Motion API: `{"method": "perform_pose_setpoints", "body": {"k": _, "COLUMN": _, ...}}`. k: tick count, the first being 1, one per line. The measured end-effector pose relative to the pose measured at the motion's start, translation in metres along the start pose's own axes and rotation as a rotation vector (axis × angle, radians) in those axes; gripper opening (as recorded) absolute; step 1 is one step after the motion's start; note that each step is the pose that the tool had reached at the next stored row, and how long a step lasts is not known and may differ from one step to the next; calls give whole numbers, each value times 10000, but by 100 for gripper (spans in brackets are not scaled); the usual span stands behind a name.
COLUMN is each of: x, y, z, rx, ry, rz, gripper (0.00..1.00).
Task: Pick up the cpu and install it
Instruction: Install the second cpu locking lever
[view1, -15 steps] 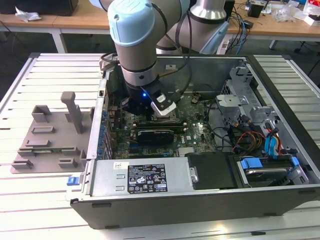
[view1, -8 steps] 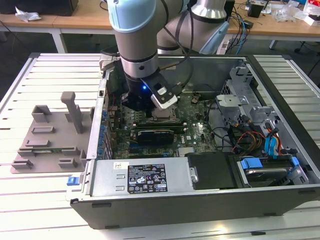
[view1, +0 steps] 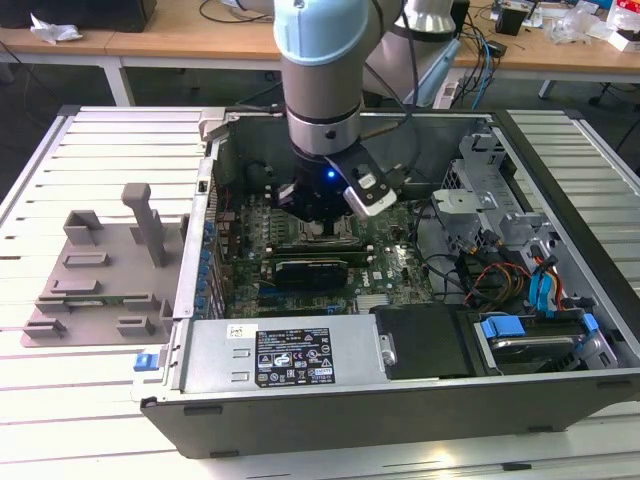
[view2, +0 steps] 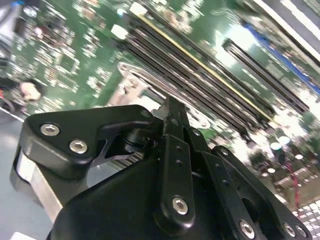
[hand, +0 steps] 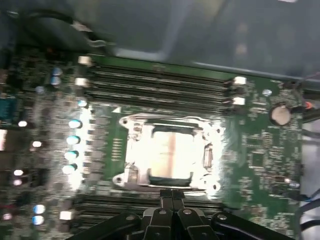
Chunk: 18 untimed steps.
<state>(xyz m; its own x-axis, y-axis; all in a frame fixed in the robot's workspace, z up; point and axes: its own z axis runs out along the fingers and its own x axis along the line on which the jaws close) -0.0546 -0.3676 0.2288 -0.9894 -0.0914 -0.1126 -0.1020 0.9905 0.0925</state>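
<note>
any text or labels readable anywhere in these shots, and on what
Nothing reads legibly.
Black label on the power supply, exterior view: printed lines and symbols, too small to read.
Small white sticker beside it: too small to read.
Motherboard around the cpu, first wrist view: any markings are too blurred to read.

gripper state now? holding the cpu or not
Gripper: shut, fingertips together, holding nothing. The cpu sits in the socket on the motherboard.
</note>
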Motion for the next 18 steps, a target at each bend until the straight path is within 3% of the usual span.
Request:
{"method": "perform_pose_setpoints", "body": {"k": 2, "x": -36, "y": 63, "z": 10, "rx": 101, "ry": 16, "rz": -9, "gripper": 11}}
{"method": "perform_pose_setpoints", "body": {"k": 3, "x": -50, "y": 124, "z": 18, "rx": 300, "ry": 70, "rz": -27, "gripper": 11}}
{"method": "perform_pose_setpoints", "body": {"k": 6, "x": -63, "y": 252, "z": 33, "rx": 619, "ry": 214, "rz": -53, "gripper": 11}}
{"method": "perform_pose_setpoints", "body": {"k": 8, "x": -70, "y": 343, "z": 42, "rx": 763, "ry": 246, "rz": -63, "gripper": 11}}
{"method": "perform_pose_setpoints", "body": {"k": 10, "x": -75, "y": 352, "z": 20, "rx": 791, "ry": 249, "rz": -68, "gripper": 11}}
{"method": "perform_pose_setpoints", "body": {"k": 12, "x": -84, "y": 360, "z": -60, "rx": 795, "ry": 249, "rz": -67, "gripper": 11}}
{"method": "perform_pose_setpoints", "body": {"k": 18, "x": -84, "y": 360, "z": -63, "rx": 797, "ry": 250, "rz": -67, "gripper": 11}}
